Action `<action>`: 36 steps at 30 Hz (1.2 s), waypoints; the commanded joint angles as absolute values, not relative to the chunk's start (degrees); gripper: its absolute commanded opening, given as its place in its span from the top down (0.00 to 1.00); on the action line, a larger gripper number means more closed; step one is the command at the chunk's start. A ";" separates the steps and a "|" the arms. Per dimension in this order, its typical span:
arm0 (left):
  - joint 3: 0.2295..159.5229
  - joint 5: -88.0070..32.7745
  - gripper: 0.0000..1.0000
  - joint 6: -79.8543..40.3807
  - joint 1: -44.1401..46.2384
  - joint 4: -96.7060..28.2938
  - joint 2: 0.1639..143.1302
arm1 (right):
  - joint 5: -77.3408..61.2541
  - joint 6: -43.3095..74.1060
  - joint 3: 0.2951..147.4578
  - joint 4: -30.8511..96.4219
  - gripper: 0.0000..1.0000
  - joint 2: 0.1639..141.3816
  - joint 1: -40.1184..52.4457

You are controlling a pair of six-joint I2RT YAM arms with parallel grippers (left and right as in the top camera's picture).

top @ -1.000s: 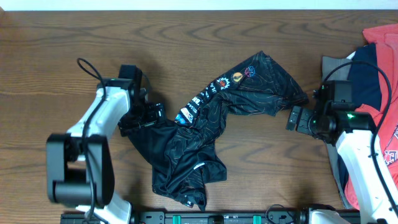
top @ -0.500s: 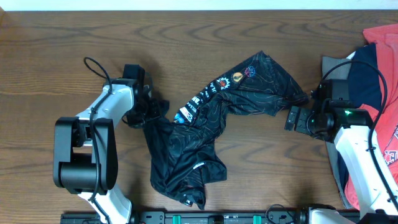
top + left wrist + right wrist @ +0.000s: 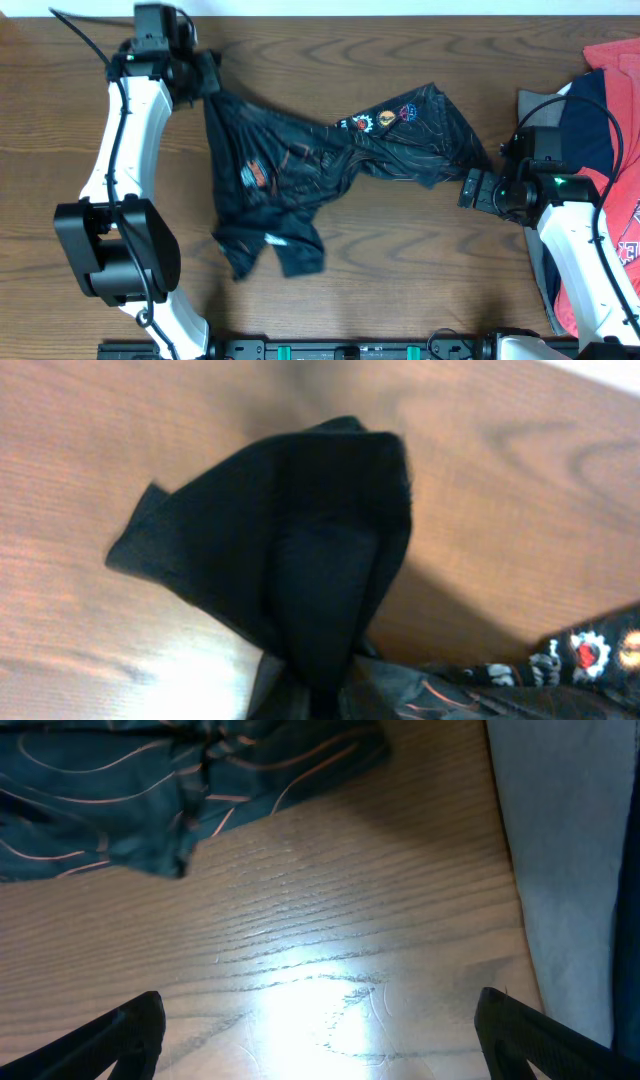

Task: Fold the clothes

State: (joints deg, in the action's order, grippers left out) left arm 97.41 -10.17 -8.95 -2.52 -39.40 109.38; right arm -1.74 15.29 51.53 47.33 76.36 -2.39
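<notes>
— Clamping the left gripper on a corner of the black jersey, up at eleven o'clock?
— Yes, draping from there down toward centre of the table. Holding the right gripper spread wide at three o'clock, near the hem, gripping nothing.

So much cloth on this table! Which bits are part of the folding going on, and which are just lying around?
Part of the job: black jersey; left gripper, shut on one end of it; right gripper, open beside its other end.

Just lying about, piled at the right edge: red T-shirt; navy garment; grey garment.
</notes>
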 commanded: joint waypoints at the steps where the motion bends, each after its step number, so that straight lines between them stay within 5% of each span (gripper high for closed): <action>1: 98.26 -4.16 0.64 -7.29 -2.57 -39.07 109.01 | -1.98 15.20 51.57 47.37 0.03 76.64 -3.36; 3: 98.13 -4.01 0.39 -7.31 -2.57 -39.75 109.14 | -1.98 15.18 51.57 47.55 0.03 76.64 -3.36; 7: 98.10 -7.14 0.13 -7.35 -2.07 -46.37 109.16 | -1.98 15.18 51.57 47.53 0.02 76.64 -3.36; 14: 96.57 -21.65 0.00 -8.05 1.43 -70.52 109.19 | -1.96 15.18 51.57 47.37 0.02 76.64 -3.36; 21: 86.24 -21.34 0.02 -9.78 8.29 -73.10 109.19 | -1.93 15.18 51.57 47.37 0.02 76.64 -3.36; 36: 68.38 -13.65 0.02 -26.44 12.62 -56.31 109.19 | -1.93 15.16 51.57 47.40 0.01 76.64 -3.36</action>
State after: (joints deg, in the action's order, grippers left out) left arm 69.95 -15.49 -22.50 12.45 -57.34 109.10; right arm -1.74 15.29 51.53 47.33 76.40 -2.39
